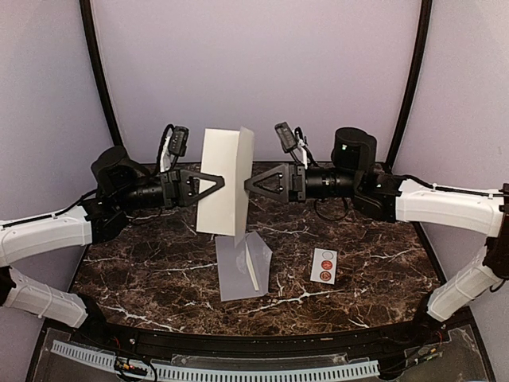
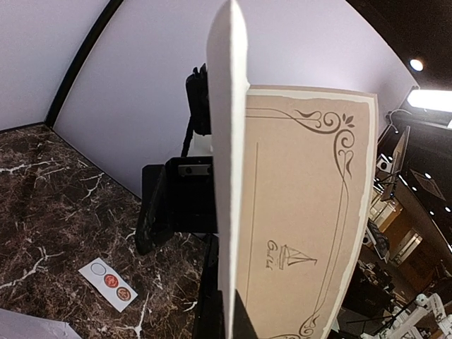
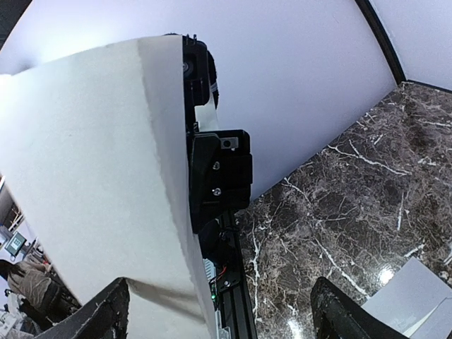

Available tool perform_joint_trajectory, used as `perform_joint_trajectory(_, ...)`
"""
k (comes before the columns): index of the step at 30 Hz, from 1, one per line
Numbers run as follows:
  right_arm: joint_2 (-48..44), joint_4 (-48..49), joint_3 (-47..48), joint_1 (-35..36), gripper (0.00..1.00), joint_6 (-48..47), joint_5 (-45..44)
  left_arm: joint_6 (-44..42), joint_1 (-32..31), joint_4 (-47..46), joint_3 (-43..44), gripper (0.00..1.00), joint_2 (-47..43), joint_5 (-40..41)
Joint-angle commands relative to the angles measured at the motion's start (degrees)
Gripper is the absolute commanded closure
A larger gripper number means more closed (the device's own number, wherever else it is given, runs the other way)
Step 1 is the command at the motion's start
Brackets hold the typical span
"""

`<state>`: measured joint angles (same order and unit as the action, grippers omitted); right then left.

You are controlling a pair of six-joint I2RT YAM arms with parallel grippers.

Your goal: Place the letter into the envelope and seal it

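The letter [image 1: 227, 179] is a white folded sheet held upright in the air above the table's middle. My left gripper [image 1: 216, 183] is shut on its left edge. In the left wrist view the letter [image 2: 296, 212] shows a beige printed face with a sailboat emblem, and the gripper [image 2: 227, 328] clamps its left edge. My right gripper [image 1: 250, 185] is at the letter's right edge. In the right wrist view it [image 3: 226, 314] is wide open, with the letter [image 3: 92, 176] reaching in between its fingers. The grey-lavender envelope [image 1: 242, 267] lies on the table below with its flap open.
A small white sticker strip [image 1: 324, 265] with round seals lies to the right of the envelope and shows in the left wrist view [image 2: 109, 280]. The table is dark marble [image 1: 143, 263]. Lavender walls stand behind and at both sides.
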<state>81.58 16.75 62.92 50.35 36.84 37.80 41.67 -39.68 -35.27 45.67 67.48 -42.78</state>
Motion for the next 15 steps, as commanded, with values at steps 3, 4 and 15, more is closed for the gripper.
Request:
perform_joint_trajectory(3, 3.19, 6.11, 3.69, 1.70, 0.26, 1.79, 1.29, 1.19, 0.22, -3.66, -0.50, 1.00, 0.52, -3.04)
perform_joint_trajectory(4, 3.48, 6.36, 3.99, 1.84, 0.30, 1.97, 1.04, 1.16, 0.22, -3.62, -0.50, 1.00, 0.57, -3.17)
perform_joint_trajectory(15, 4.04, 9.69, 3.85, 2.21, 0.97, 3.52, -1.66, 0.24, 0.22, -2.12, -0.43, 1.00, 0.66, -3.57)
